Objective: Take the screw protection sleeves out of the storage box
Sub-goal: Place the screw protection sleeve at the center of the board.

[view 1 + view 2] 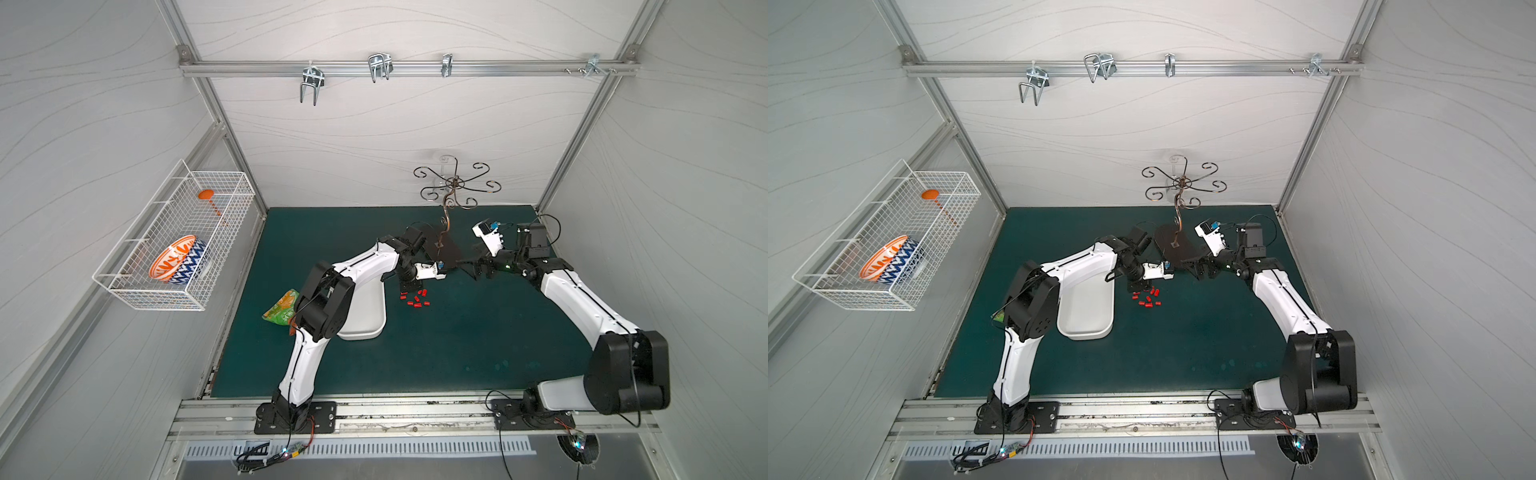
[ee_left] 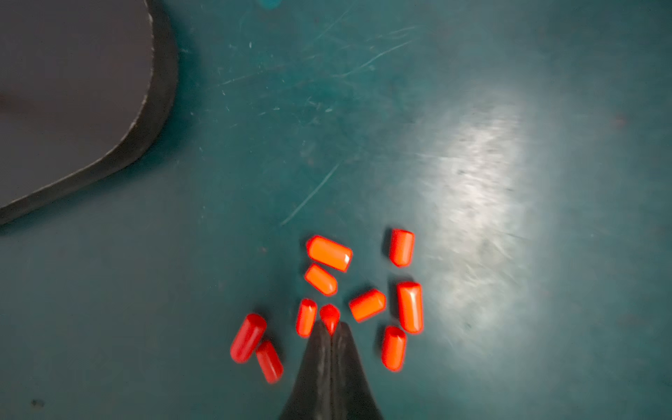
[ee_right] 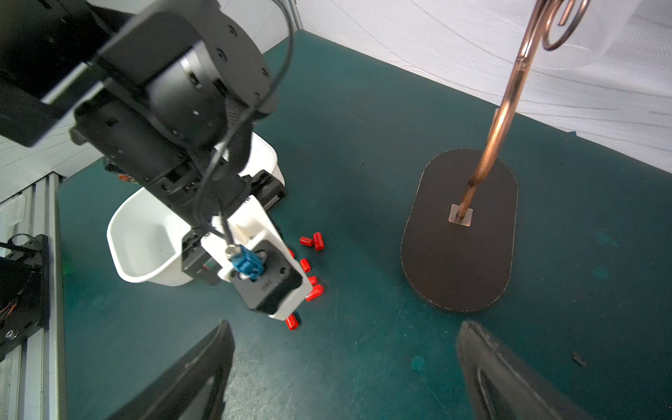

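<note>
Screw protection sleeves (image 2: 329,253) scattered on mat (image 2: 436,72); left wrist view alone shows left jaws pinching one; right jaws wide.

Screw protection sleeves (image 1: 417,298) loose on the green worktop (image 1: 457,353)
They lie in a small cluster just beside the white storage box (image 1: 361,334), below the left pincer (image 1: 409,287); the left arm partly covers the box.

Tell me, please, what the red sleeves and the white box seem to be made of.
The screw protection sleeves: probably soft plastic or rubber, glossy red; one shows a bright highlight. The storage box: likely rigid plastic, smooth plain white, with thin walls and rounded moulded corners.
</note>
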You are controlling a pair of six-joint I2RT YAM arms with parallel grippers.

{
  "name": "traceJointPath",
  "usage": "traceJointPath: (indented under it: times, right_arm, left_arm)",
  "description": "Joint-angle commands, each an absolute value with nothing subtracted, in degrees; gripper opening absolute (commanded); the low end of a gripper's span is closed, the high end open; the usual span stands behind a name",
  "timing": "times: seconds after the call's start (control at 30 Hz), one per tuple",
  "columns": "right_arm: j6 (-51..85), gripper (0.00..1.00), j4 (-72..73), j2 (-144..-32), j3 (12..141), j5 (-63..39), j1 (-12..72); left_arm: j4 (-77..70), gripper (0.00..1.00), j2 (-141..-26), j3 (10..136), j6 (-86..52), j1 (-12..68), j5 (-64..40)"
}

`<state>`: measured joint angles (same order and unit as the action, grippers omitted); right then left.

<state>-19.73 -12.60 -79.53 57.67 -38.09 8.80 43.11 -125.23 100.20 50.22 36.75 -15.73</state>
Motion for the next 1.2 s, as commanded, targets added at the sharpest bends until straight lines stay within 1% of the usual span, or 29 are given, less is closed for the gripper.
traceJointPath:
  times: [0.0, 0.1, 0.3, 0.43, 0.67, 0.93, 1.17]
  right_arm:
    - [-19.3, 0.99, -13.7, -77.9, 56.9, -39.5, 8.4]
    - [-19.4, 0.99, -13.9, -78.0, 56.9, -39.6, 8.4]
    - [-19.6, 0.99, -13.9, -78.3, 56.9, -39.6, 8.4]
    - [-19.6, 0.99, -14.0, -78.4, 57.0, -39.7, 8.4]
    - [-19.9, 0.99, -14.2, -78.3, 57.0, -39.6, 8.4]
    - [-20.5, 0.99, -14.4, -77.8, 57.0, -38.8, 7.9]
    - [-22.2, 0.99, -15.0, -75.9, 57.0, -37.3, 5.9]
  left_arm:
    - [43.1, 0.02, -127.9, 104.8, 49.3, 37.0, -13.4]
    - [42.7, 0.05, -129.3, 105.3, 49.0, 37.2, -12.8]
    - [42.6, 0.13, -130.5, 107.4, 49.0, 37.3, -10.9]
    - [43.3, 0.18, -129.9, 107.6, 48.6, 37.4, -11.5]
    - [45.5, 0.25, -127.9, 107.4, 48.5, 37.4, -12.1]
    - [46.0, 0.27, -123.2, 106.1, 47.3, 37.2, -13.2]
    - [47.3, 0.29, -114.9, 99.0, 46.8, 35.7, -13.8]
